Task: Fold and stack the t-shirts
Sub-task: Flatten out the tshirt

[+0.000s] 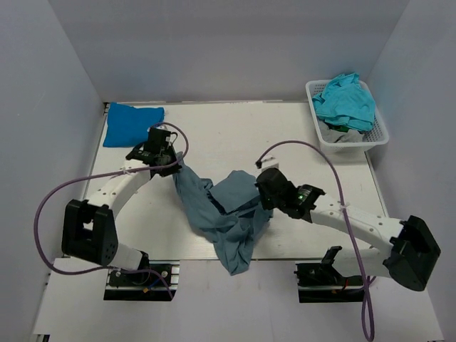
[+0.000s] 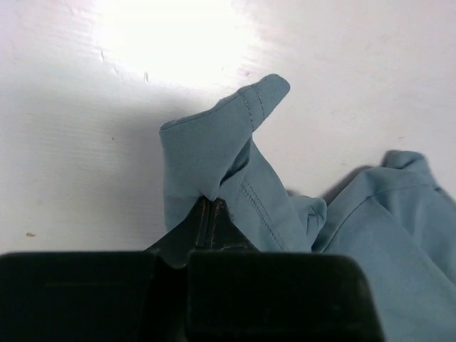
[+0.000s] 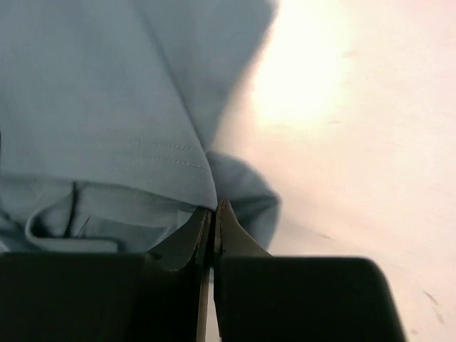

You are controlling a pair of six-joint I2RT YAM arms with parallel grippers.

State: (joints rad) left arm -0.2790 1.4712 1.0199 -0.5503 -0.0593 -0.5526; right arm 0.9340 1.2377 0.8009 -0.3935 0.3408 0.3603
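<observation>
Left gripper (image 2: 211, 208) and right gripper (image 3: 214, 211) each pinch a thin edge of the grey-blue t-shirt (image 1: 221, 221), bunched on the table (image 1: 235, 135) between them; shallow bites could slip once they pull apart, dropping it crumpled.

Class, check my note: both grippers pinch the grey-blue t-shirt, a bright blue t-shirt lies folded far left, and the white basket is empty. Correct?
No: the white basket is not empty; the top external view shows turquoise t-shirts heaped in it. The left gripper and right gripper do pinch the grey-blue t-shirt, and the bright blue t-shirt lies folded far left.
</observation>
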